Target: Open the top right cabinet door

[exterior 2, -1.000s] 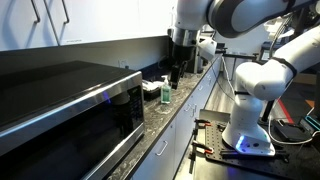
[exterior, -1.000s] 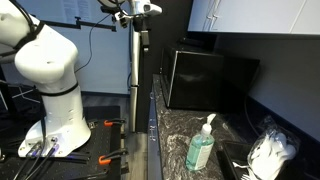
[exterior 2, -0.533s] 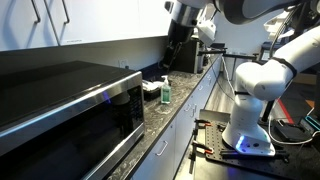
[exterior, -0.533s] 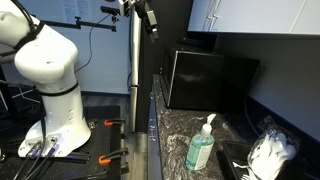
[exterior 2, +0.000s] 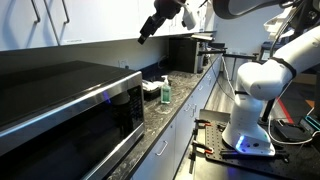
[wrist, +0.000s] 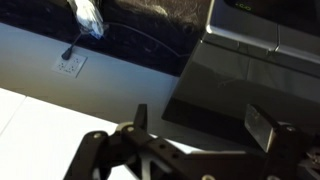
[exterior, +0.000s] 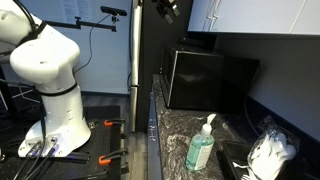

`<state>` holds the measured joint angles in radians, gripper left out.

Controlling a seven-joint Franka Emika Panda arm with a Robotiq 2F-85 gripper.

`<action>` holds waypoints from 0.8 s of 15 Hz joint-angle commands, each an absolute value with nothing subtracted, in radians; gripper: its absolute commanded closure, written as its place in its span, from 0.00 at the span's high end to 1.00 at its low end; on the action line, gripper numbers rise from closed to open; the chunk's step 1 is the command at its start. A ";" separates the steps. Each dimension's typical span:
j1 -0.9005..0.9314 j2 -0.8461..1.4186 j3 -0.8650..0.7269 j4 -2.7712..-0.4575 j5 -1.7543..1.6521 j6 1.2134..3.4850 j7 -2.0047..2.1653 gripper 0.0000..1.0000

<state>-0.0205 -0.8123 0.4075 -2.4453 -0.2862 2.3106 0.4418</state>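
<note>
Black two-finger gripper (exterior 2: 143, 38) held high, fingers (wrist: 262, 128) apart, empty, likely lining up on the lower edge of the flat white wall-cabinet door (exterior: 255, 15), just beyond the fingertips, apparently untouched.

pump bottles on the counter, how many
1. A green pump bottle stands upright on the dark counter beside a white bag, shown in both exterior views. Others may be hidden behind the black box.
</note>
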 commanded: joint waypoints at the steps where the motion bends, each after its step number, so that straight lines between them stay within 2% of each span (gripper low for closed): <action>1: -0.096 -0.758 0.410 -2.431 -0.311 2.529 0.503 1.00; 7: -0.231 -0.679 0.457 -2.426 -0.227 2.803 0.661 1.00; 10: -0.158 -0.609 0.423 -2.414 -0.148 2.791 0.606 1.00; 12: -0.188 -0.646 0.440 -2.443 -0.162 2.795 0.619 1.00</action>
<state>-0.1847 -0.6438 0.4378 -2.4432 -0.1715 2.7962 0.6287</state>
